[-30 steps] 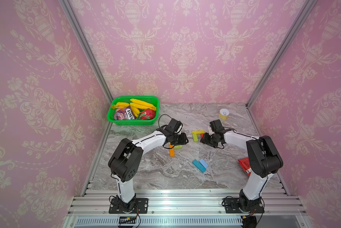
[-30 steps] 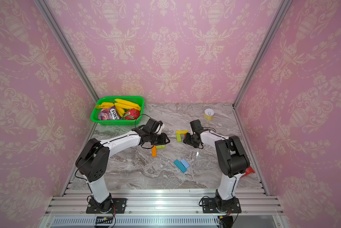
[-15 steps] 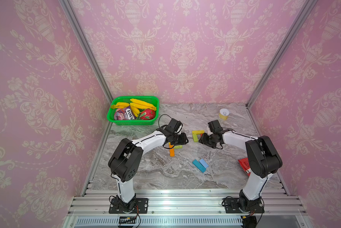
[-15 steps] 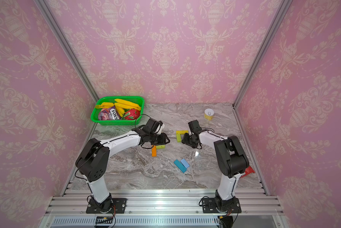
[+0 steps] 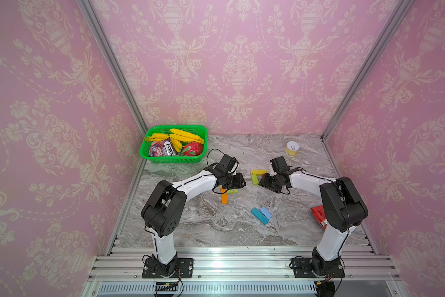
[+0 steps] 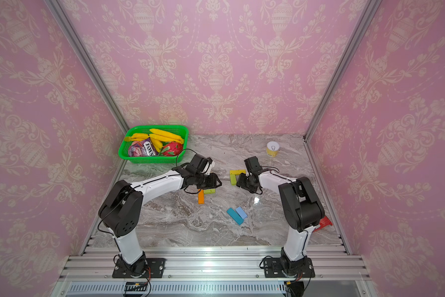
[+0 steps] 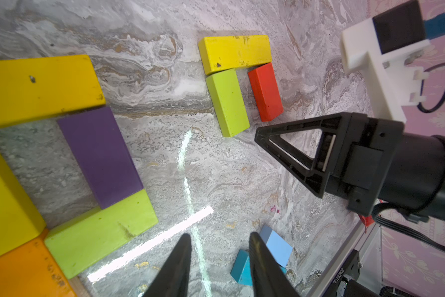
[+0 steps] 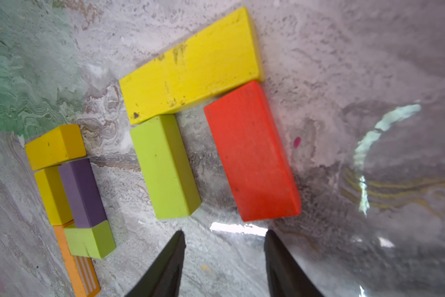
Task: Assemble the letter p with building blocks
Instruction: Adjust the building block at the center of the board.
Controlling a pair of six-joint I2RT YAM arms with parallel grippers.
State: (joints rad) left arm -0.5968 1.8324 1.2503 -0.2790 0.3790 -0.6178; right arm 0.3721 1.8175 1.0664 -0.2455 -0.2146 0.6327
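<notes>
I have both sets of jaws released, with nothing between the tips. The right jaws hang low over the worktop [image 8: 345, 64]. Just ahead of their tips lie the red block [image 8: 252, 151] and a lime block [image 8: 164, 167], side by side with a gap between them. The long yellow block [image 8: 190, 64] runs across their far ends and touches both.

Off to one side of the left jaws sits the other cluster: the purple block [image 7: 100, 156] between a yellow block [image 7: 36, 87] and a second lime block [image 7: 100, 231], with the orange block [image 7: 18, 270] at its end. Just beyond the left tips the light blue block [image 7: 278, 246] and the teal block [image 7: 242, 267] lie touching, partly hidden by one tip.
</notes>
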